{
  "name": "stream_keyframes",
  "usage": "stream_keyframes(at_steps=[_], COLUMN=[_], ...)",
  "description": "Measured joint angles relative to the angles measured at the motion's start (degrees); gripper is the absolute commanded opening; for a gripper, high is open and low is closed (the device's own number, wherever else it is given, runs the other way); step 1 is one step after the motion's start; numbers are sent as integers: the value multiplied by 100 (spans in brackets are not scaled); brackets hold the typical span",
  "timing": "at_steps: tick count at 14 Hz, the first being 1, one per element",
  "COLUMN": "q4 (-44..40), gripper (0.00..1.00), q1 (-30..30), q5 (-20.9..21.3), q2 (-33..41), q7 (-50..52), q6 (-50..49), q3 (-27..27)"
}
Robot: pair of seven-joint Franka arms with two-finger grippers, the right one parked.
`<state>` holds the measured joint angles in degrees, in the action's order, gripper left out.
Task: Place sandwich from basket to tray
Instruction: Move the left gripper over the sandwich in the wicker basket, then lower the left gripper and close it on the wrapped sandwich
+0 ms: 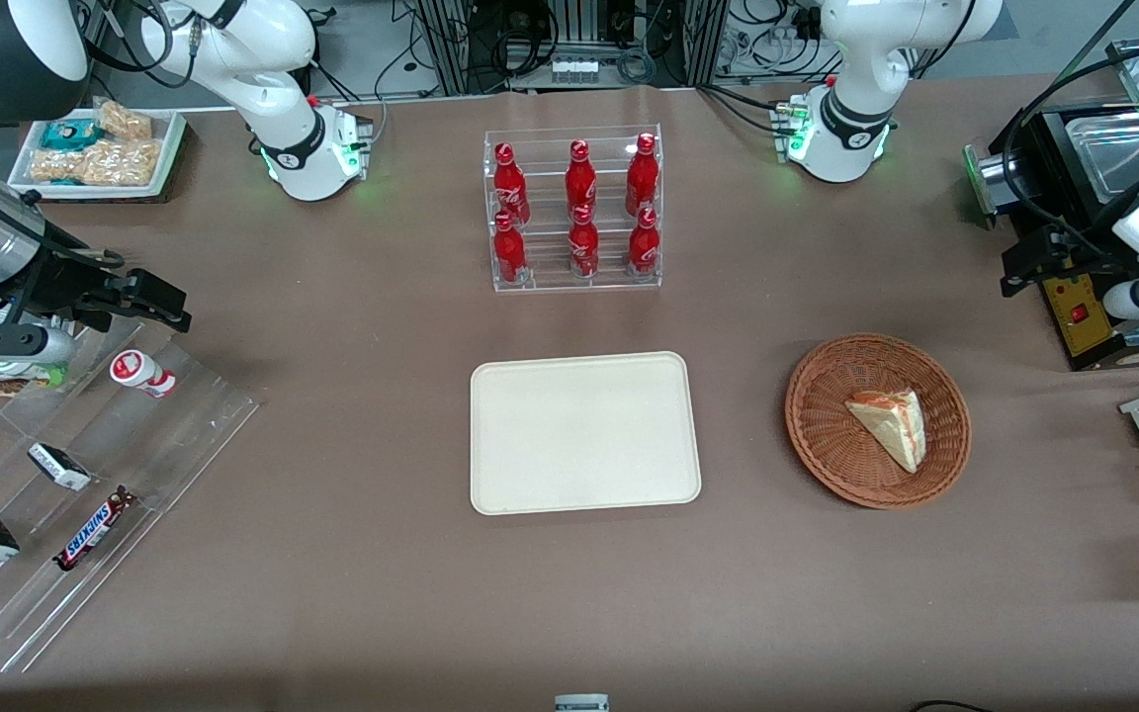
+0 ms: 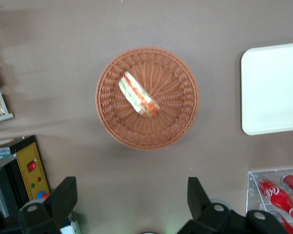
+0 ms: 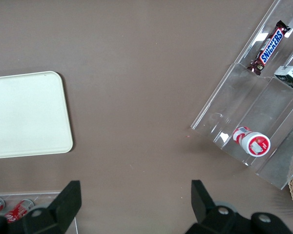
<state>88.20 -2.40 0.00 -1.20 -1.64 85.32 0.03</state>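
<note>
Gripper (image 2: 132,195) hangs wide open and empty, seemingly well above the basket (image 2: 180,122), whose sandwich (image 2: 138,94) lies diagonally inside.

Brown table (image 1: 352,554), tray (image 1: 584,432), basket (image 1: 827,445), bottle rack (image 1: 574,210)

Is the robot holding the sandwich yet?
No. The gripper is open and empty, up above the table. The sandwich lies in the basket.
</note>
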Motion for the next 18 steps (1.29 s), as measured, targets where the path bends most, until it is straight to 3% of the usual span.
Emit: stream_keyframes(at_steps=[7,14,18], q4=[487,2396,3252], gripper=[100,100,100], q1=[1,5,5], q5=[0,1,1], q2=[-194,-348,-350], q7=[104,370,1782], q6=[214,2480,3639], q3=[0,6,6])
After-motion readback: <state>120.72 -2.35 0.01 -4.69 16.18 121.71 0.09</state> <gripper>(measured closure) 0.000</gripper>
